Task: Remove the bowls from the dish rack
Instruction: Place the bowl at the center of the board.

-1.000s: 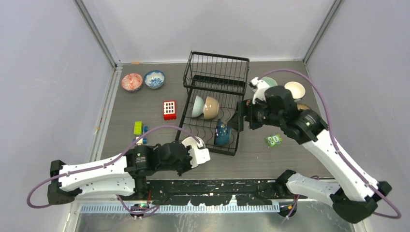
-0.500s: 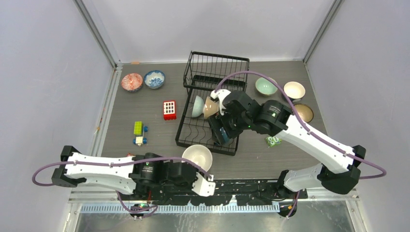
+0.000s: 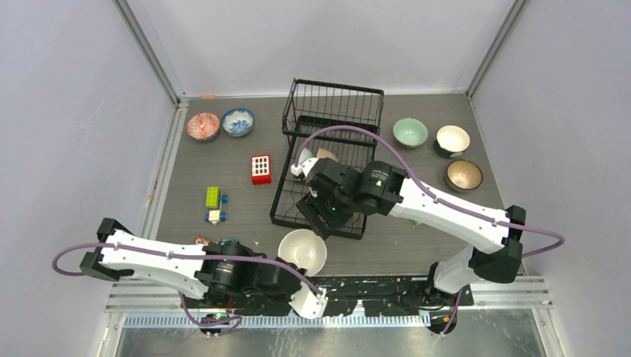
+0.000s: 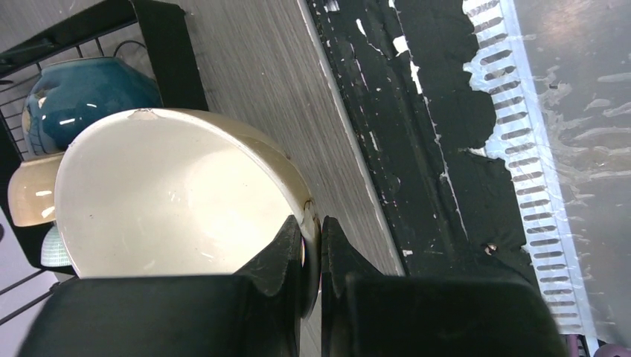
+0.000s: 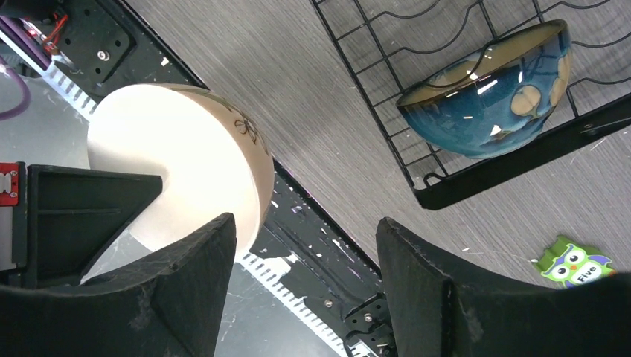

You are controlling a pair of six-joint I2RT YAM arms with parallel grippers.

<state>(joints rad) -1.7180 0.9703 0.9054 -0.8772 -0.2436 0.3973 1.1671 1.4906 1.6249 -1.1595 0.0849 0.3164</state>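
The black wire dish rack [image 3: 332,111] stands at mid-table. A pale green bowl [image 3: 303,158] and a tan bowl [image 3: 325,154] stand on edge in it. A dark blue bowl [image 5: 491,89] leans at its near edge, hidden under my right arm in the top view. My left gripper [image 3: 298,269] is shut on the rim of a cream bowl [image 3: 303,251], just in front of the rack; the left wrist view shows the jaws [image 4: 320,245] pinching that rim [image 4: 171,201]. My right gripper [image 3: 316,211] is open and empty above the rack's near edge [image 5: 305,245].
Red patterned [image 3: 202,126] and blue-and-white [image 3: 237,121] bowls sit far left. Pale green [image 3: 410,132], cream [image 3: 453,139] and brown [image 3: 464,175] bowls sit far right. A red block [image 3: 260,169] and small toy blocks [image 3: 213,197] lie left of the rack. An owl tile [image 5: 579,269] lies right of it.
My right arm shifted slightly left over the rack to its near edge, open. My left gripper moved the cream bowl slightly toward the table's near edge.
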